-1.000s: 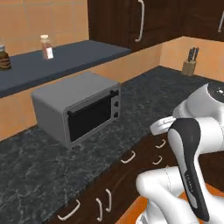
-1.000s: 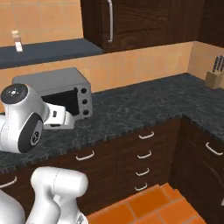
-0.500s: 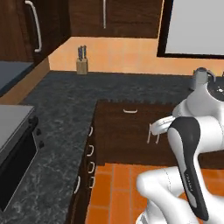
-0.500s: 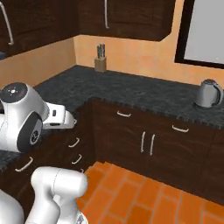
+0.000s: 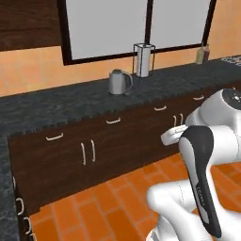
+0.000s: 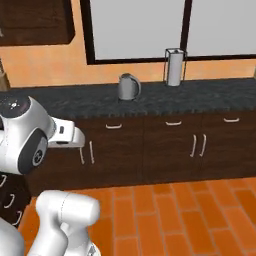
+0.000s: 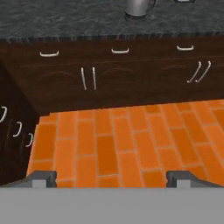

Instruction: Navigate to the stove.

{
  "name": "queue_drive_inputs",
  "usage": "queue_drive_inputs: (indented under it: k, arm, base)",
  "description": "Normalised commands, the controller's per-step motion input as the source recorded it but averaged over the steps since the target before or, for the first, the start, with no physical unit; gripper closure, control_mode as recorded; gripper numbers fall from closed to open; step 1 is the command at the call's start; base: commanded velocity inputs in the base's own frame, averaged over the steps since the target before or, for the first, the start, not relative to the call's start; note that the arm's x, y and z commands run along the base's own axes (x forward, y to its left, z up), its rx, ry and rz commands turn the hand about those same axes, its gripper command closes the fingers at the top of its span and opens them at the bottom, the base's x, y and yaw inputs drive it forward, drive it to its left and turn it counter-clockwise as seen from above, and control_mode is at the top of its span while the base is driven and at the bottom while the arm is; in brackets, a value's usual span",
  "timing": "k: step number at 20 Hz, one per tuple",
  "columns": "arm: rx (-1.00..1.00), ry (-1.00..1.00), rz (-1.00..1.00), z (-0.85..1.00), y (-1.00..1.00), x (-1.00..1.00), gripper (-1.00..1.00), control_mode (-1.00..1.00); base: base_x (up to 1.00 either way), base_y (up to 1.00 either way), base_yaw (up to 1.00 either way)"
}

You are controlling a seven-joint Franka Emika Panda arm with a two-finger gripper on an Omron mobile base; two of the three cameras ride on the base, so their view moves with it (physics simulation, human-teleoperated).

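The stove's edge shows at the far right of the counter. My gripper (image 7: 112, 178) is open, its two dark fingertips (image 7: 43, 177) wide apart with nothing between them. It points down at the orange tiled floor (image 7: 113, 140) in front of the dark lower cabinets (image 7: 100, 78). The arm's white hand (image 5: 172, 136) hangs folded close to the body, also seen as the white hand (image 6: 69, 137) from the other side.
A black marbled counter (image 5: 66, 103) runs under a large window (image 5: 108, 23). On it stand a grey kettle (image 5: 120, 82), a paper towel holder (image 5: 143, 60) and a bottle (image 5: 203, 54). Open orange floor (image 6: 190, 210) lies before the cabinets. A second cabinet run (image 5: 7, 207) sits at the left.
The whole picture has swung as the base turned: the countertop oven has left the views, the knife block still shows at the left edge of the right base view, and the window wall with the kettle now faces me. The arm's pose is unchanged.
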Motion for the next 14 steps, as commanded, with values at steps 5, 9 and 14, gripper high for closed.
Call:
queue_drive_inputs:
  k: [5,9,14]
  arm:
    - [0.00,0.00,0.00,0.00,0.00,0.00,-1.00,1.00]
    - [0.00,0.00,0.00,0.00,0.00,0.00,-1.00,1.00]
    - [0.00,0.00,0.00,0.00,0.00,0.00,-1.00,1.00]
  base:
    - [0.00,-0.30,-0.88]
    - [0.06,-0.09,-0.89]
    - [1.00,0.10,-0.29]
